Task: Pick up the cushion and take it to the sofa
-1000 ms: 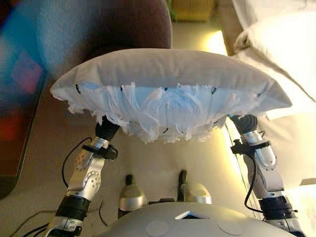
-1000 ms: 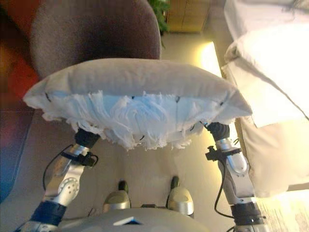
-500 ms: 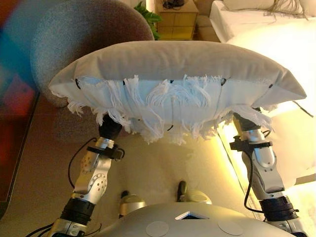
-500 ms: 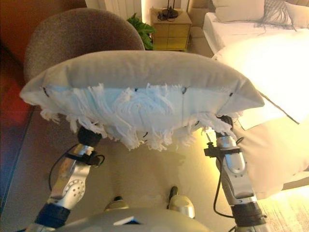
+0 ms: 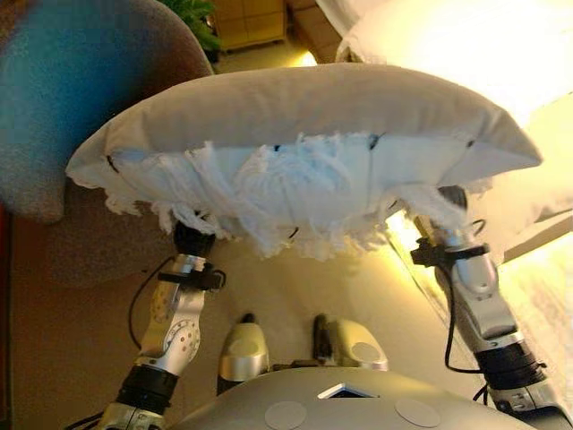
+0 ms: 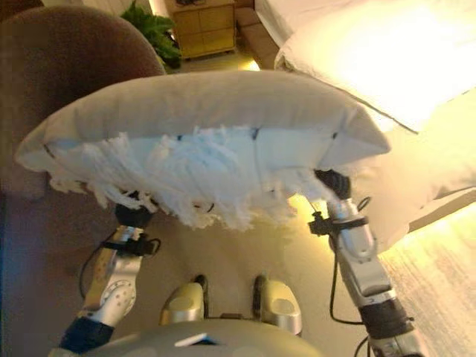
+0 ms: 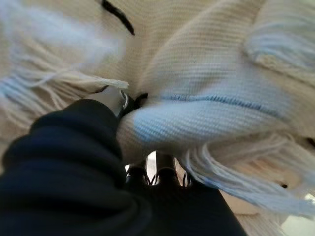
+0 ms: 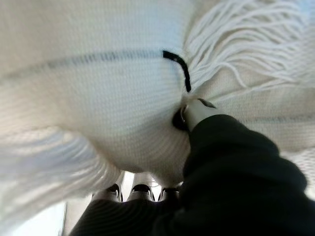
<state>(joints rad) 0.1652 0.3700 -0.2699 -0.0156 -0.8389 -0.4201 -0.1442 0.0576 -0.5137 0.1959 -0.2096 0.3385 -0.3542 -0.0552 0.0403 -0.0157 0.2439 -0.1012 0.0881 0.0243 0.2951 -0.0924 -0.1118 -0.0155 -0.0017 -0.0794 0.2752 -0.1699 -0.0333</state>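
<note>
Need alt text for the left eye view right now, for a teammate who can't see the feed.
A wide beige cushion with white fringe is gripped by both raised arms, its underside hiding the hands. Beyond it are a round upholstered chair on the left and a brightly lit bed on the right.

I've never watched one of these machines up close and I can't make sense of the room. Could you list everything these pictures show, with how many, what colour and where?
Cushion: one, beige top, white tasselled underside with small black stitches, held up in front of the robot, gripped by both hands.
Armchair: one, brownish-grey, rounded back, to the robot's left behind the cushion.
Plant: one, green, far end of the room, beside the cabinet.
Cabinet: one, yellowish wood with drawers, far end of the room.
Bed: one, white bedding, to the robot's right.
Floor: beige, under the cushion.
Left hand: one, dark cover, gripping the cushion's left part, fingers hidden.
Right hand: one, dark cover, gripping the cushion's right part, fingers hidden.
</note>
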